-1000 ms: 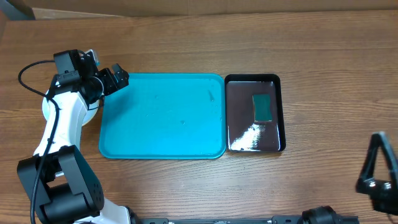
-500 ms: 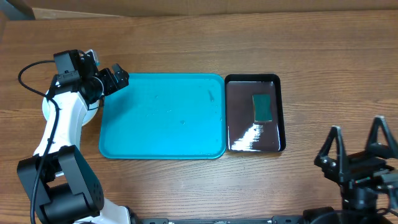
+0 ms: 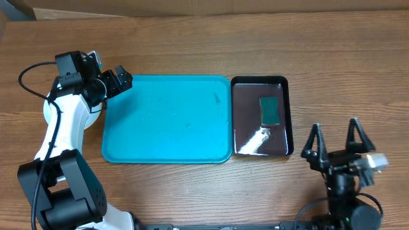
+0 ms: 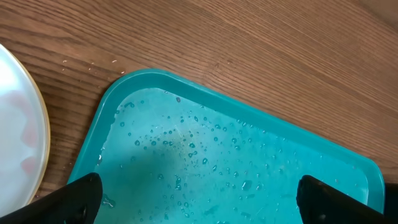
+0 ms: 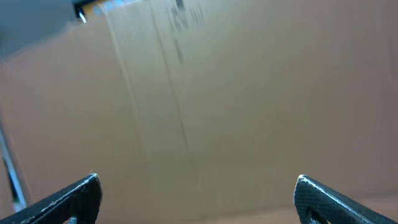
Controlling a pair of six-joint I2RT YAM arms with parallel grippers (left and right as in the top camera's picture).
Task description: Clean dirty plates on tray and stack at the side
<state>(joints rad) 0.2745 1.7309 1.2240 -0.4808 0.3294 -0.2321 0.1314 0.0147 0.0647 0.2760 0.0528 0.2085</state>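
The turquoise tray [image 3: 166,121] lies mid-table, bare of plates and wet with droplets [image 4: 205,155]. A stack of plates [image 3: 46,112] sits left of the tray, mostly hidden under my left arm. In the left wrist view the edge of a white plate with a yellowish rim [image 4: 18,130] shows beside the tray. My left gripper [image 3: 118,83] hovers open over the tray's far-left corner, its fingers [image 4: 81,198] wide apart with nothing between them. My right gripper [image 3: 333,128] stands open at the front right, fingers pointing away from the front edge, empty [image 5: 199,199].
A glossy black bin [image 3: 284,115] lies right of the tray and holds a green sponge [image 3: 270,110]. Cardboard runs along the table's far edge [image 3: 192,7]. The right wrist view shows only a blurred brown surface.
My right arm has swung in from the right edge toward the front right of the table, fingers still open. The left arm, tray and plates have not moved.
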